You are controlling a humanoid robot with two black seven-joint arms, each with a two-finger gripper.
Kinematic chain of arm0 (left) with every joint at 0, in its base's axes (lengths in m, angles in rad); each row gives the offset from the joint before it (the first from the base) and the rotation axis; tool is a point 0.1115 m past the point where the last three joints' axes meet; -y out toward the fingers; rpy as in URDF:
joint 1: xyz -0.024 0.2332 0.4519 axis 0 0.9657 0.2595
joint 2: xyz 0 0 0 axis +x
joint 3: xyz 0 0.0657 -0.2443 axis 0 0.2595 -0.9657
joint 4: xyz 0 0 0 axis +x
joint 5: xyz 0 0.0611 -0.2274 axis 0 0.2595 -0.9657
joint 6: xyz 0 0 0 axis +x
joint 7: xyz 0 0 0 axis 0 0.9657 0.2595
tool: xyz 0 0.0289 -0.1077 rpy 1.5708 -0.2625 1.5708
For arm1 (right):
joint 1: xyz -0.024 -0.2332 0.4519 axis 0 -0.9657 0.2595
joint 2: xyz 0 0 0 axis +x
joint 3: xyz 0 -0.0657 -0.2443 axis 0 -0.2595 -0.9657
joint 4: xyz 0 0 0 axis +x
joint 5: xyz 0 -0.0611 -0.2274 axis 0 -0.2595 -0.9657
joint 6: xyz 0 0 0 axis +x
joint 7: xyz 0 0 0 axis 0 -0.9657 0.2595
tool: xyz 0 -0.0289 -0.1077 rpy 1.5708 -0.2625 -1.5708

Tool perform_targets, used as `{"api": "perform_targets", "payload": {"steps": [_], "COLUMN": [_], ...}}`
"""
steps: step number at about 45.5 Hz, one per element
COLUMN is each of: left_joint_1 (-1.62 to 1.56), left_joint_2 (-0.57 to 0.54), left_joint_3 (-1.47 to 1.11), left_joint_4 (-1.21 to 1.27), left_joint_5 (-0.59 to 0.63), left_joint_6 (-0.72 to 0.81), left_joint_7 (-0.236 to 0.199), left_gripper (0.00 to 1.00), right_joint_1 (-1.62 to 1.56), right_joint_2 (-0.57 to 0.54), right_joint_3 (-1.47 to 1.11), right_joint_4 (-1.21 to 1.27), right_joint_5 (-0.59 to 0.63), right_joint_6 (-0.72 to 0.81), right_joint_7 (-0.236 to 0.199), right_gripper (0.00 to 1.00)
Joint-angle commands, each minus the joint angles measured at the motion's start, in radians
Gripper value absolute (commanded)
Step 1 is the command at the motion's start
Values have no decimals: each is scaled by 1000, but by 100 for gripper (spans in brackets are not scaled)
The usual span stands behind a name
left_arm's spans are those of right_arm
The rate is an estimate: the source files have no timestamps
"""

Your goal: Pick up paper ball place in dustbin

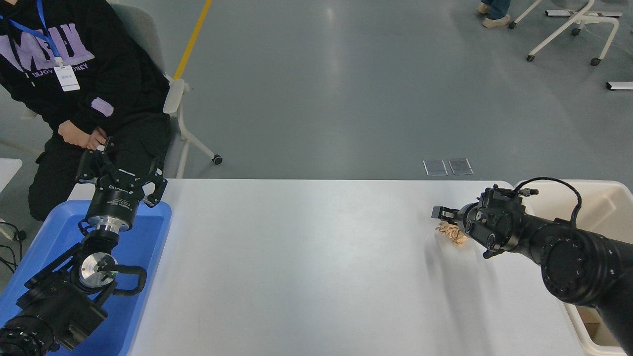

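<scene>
The paper ball [450, 231], a tan crumpled wad, lies on the white table [306, 257] near its far right. Only its left part shows, since my right gripper [465, 233] has come down over it from the right. That gripper stands open, one finger [439, 212] just behind the ball and the other at the near side. Whether the fingers touch the paper I cannot tell. The cream dustbin [610, 190] stands at the table's right end, behind the right arm. My left gripper [122, 169] is parked open above the blue tray.
A shallow blue tray [148, 237] sits at the table's left edge under the left arm. A person in a black hoodie [74, 74] sits at the far left in a chair [173, 99]. A brown scrap [588, 320] lies in the dustbin.
</scene>
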Motion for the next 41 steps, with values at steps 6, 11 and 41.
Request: {"api": "perform_targets", "payload": {"steps": [6, 11, 41], "left_joint_1": [0, 0, 0], "left_joint_2": [0, 0, 0], "left_joint_3": [0, 0, 0], "left_joint_4": [0, 0, 0], "left_joint_5": [0, 0, 0], "left_joint_6": [0, 0, 0], "left_joint_7": [0, 0, 0], "left_gripper": [99, 99, 99], "right_joint_1": [-35, -42, -51], "right_joint_2": [17, 17, -9], "right_joint_3": [9, 44, 224], "right_joint_4": [-23, -23, -3], "right_joint_5": [-1, 2, 20], "right_joint_6": [-8, -29, -49], "right_joint_7": [-12, -12, -14], "right_gripper": [98, 94, 0]}}
